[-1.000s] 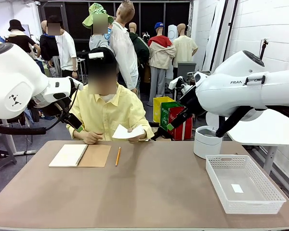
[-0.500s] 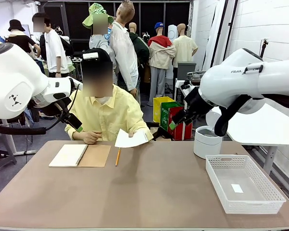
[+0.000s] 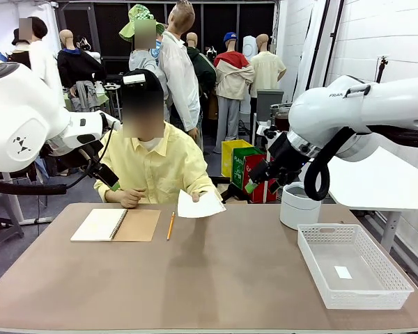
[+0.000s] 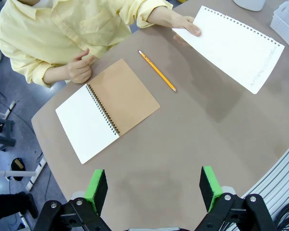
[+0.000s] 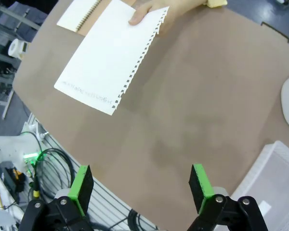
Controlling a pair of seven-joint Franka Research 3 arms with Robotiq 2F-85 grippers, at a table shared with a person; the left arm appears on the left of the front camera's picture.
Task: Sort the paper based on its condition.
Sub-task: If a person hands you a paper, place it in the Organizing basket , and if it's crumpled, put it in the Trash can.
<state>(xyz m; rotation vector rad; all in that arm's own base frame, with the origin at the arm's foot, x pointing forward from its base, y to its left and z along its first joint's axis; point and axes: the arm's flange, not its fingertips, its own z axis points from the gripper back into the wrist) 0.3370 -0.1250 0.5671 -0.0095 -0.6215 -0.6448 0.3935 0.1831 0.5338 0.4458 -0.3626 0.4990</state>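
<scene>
A person's hand holds out one sheet of paper, flat and smooth with a perforated edge, just above the far middle of the table. The same sheet of paper lies ahead of my right gripper, whose green pads stand wide apart with nothing between them. In the front view that right gripper hangs to the right of the sheet, apart from it. My left gripper is open and empty, high over the table, with the paper far off at upper right. Seen from the front, my left gripper hovers beside the person's elbow.
A spiral notebook with a brown cover lies open at far left, a yellow pencil beside it. A white basket with a small white tag sits at the right. A white round container stands behind it.
The person has moved the sheet forward and to the right, lower over the table. My right arm has turned and dipped a little, its gripper staying open. The left arm has not moved.
</scene>
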